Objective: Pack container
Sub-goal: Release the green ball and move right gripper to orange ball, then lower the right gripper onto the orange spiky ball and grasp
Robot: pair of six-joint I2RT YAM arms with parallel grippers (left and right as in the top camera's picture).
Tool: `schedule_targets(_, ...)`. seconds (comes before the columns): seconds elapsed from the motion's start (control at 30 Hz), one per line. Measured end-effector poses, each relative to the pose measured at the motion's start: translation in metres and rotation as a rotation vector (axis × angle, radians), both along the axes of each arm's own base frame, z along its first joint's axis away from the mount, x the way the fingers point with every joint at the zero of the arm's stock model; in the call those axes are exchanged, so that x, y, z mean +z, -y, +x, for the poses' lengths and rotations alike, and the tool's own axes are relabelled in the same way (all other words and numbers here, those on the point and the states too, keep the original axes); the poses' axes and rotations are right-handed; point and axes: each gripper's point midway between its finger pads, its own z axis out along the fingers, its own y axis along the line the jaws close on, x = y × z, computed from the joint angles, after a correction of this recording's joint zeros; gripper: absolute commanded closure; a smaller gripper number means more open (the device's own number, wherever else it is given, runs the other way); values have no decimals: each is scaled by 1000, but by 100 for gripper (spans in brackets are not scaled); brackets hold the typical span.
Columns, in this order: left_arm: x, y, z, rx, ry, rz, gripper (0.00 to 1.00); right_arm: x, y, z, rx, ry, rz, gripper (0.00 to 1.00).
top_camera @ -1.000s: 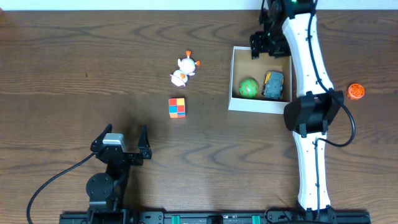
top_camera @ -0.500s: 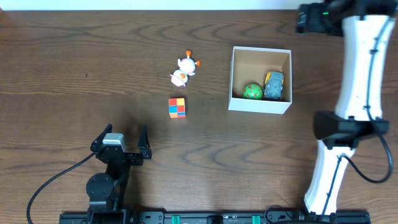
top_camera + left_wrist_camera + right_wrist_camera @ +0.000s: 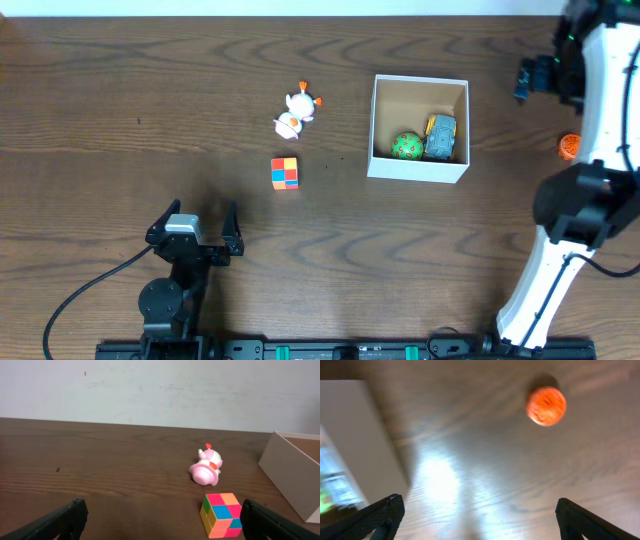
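The container [image 3: 418, 168], a white-walled box with a brown inside, holds a green ball [image 3: 405, 146] and a yellow-and-blue toy car [image 3: 440, 137]. My right gripper [image 3: 535, 78] hangs open and empty to the right of the container. In the right wrist view, the blurred gripper [image 3: 480, 520] faces an orange ball [image 3: 546, 406], with the container's wall [image 3: 360, 440] at the left. My left gripper [image 3: 202, 208] rests open near the front left. Its wrist view shows a multicoloured cube [image 3: 222, 514] by the right finger of the gripper [image 3: 162, 520].
A pink-and-white toy figure [image 3: 296, 111] lies on its side left of the container, with the cube [image 3: 284, 173] in front of it. The orange ball [image 3: 569, 146] sits near the right table edge, partly behind my right arm [image 3: 575, 215].
My right arm has swung from the container's far corner out to its right side, and its jaws have opened wider. The green ball shifted slightly. The left arm has not moved.
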Motion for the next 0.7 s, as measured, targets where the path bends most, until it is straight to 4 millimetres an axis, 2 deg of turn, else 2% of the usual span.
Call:
schedule_targets(0.17,0,0,0,0,0,0,2,-21,44,-10,-124,2,22,1)
schedule_targets(0.27,0,0,0,0,0,0,2,-39,59,-18,-174,-13,52,1)
schedule_targets(0.37,0,0,0,0,0,0,2,-63,66,-23,-197,-30,74,1)
schedule_targets(0.5,0,0,0,0,0,0,2,-90,64,-24,-201,-38,91,1)
schedule_targets(0.7,0,0,0,0,0,0,2,-111,68,-18,-204,-8,87,1)
